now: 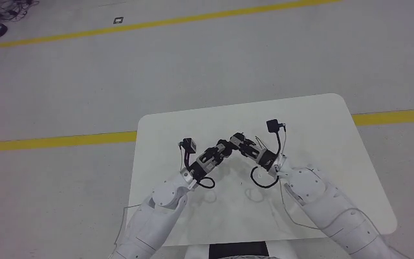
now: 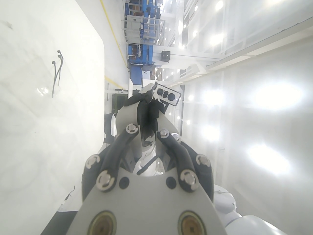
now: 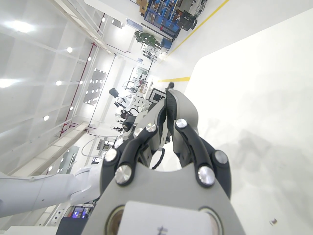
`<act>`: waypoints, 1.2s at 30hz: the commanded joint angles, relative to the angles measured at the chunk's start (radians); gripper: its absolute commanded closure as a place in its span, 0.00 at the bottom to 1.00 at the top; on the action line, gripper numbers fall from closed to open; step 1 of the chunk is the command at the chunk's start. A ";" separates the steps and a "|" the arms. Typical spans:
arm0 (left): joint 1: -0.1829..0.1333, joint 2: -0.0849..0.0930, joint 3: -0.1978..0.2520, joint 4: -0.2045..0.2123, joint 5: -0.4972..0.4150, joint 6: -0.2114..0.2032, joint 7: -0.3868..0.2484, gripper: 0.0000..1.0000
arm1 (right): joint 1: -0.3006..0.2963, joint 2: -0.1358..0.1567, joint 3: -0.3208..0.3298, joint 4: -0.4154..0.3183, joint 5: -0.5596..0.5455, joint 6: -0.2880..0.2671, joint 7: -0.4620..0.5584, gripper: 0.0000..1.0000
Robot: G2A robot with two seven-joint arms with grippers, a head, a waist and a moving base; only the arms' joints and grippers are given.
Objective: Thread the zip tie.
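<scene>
Both grippers meet tip to tip above the middle of the white table (image 1: 310,123). My left gripper (image 1: 223,147) is shut, its black pads (image 2: 146,99) pressed together on a thin black zip tie. My right gripper (image 1: 239,138) is shut too, and a short black end of the zip tie (image 3: 171,84) pokes out past its fingertips (image 3: 168,99). Most of the tie is hidden between the pads. In the left wrist view the right arm's wrist camera (image 2: 168,95) sits just beyond my left fingertips.
Spare black zip ties (image 2: 56,72) lie loose on the table beside the right arm, faintly visible in the top view (image 1: 260,141). A small dark scrap (image 3: 273,221) lies on the tabletop. The table's rounded far corners and edges are near; open floor with yellow lines (image 1: 194,19) surrounds it.
</scene>
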 commanded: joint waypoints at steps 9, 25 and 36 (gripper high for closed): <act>0.008 0.006 -0.015 0.001 0.010 -0.027 -0.017 1.00 | -0.008 -0.001 0.028 0.008 0.032 0.000 -0.003 0.00; 0.027 0.014 -0.028 -0.020 0.034 -0.033 -0.021 1.00 | -0.012 0.002 0.080 0.050 0.222 0.000 0.115 0.00; 0.051 0.028 -0.077 0.016 -0.058 -0.058 -0.136 1.00 | 0.004 0.004 0.152 0.106 0.515 0.000 0.363 0.00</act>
